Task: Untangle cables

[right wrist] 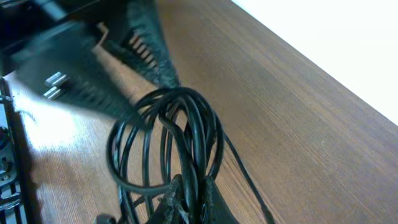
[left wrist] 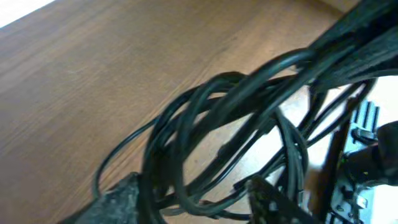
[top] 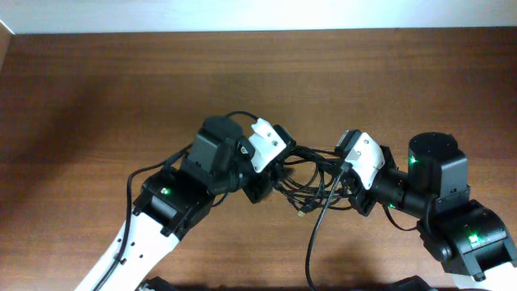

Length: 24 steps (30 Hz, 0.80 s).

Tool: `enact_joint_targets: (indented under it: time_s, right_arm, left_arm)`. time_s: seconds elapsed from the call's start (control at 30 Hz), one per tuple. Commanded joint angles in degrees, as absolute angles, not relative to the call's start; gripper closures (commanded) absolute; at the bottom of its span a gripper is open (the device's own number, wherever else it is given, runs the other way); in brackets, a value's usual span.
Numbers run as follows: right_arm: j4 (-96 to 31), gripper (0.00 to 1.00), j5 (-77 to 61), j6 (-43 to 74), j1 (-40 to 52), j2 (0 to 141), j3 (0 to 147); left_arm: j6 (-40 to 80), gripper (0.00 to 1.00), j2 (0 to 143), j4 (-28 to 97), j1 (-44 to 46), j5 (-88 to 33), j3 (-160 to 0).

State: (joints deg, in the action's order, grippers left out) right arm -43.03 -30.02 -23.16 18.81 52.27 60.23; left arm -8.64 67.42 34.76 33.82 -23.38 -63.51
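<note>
The cables (top: pixel 305 174), a knot of thin black cords, hang between the 2 arms over the middle of the wooden table (top: pixel 121 81), with 1 strand trailing toward the near edge. The right gripper (right wrist: pixel 193 198) is pinched shut, on one thin strand at most. The left gripper (left wrist: pixel 193 196) has its fingers (left wrist: pixel 118 200) apart with several loops running between them; I cannot tell whether they press.

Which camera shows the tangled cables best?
Left wrist: the cables fill it, their crossing loops clear. Right wrist shows one coil at the right pincer. Overhead shows them small and partly hidden.
</note>
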Motion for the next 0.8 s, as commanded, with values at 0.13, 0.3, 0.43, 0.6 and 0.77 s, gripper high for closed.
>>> enact_joint_targets:
  time_s: [0.13, 0.3, 0.43, 0.6, 0.77]
  right_arm:
    - [-40.2, 0.96, -34.1, -23.5, 19.2, 51.2, 61.3]
    - [-37.4, 0.96, -34.1, -23.1, 19.2, 51.2, 61.3]
    - [-36.6, 0.96, -33.8, -23.1, 19.1, 51.2, 61.3]
    - [-36.6, 0.96, -33.8, -23.1, 19.1, 51.2, 61.3]
    - [-37.6, 0.96, -32.0, -23.1, 19.1, 51.2, 61.3]
  left_arm:
    - [-8.5, 0.71, 67.5, 34.9, 36.3, -25.4, -64.6]
    - [-8.5, 1.00, 67.5, 36.7, 36.3, -25.0, -64.6]
    - [-6.5, 1.00, 67.5, 37.7, 36.3, -20.6, -64.6]
    - [-5.1, 1.00, 67.5, 37.8, 36.3, -19.9, -64.6]
    - [-5.1, 1.00, 67.5, 37.8, 36.3, -19.7, -64.6]
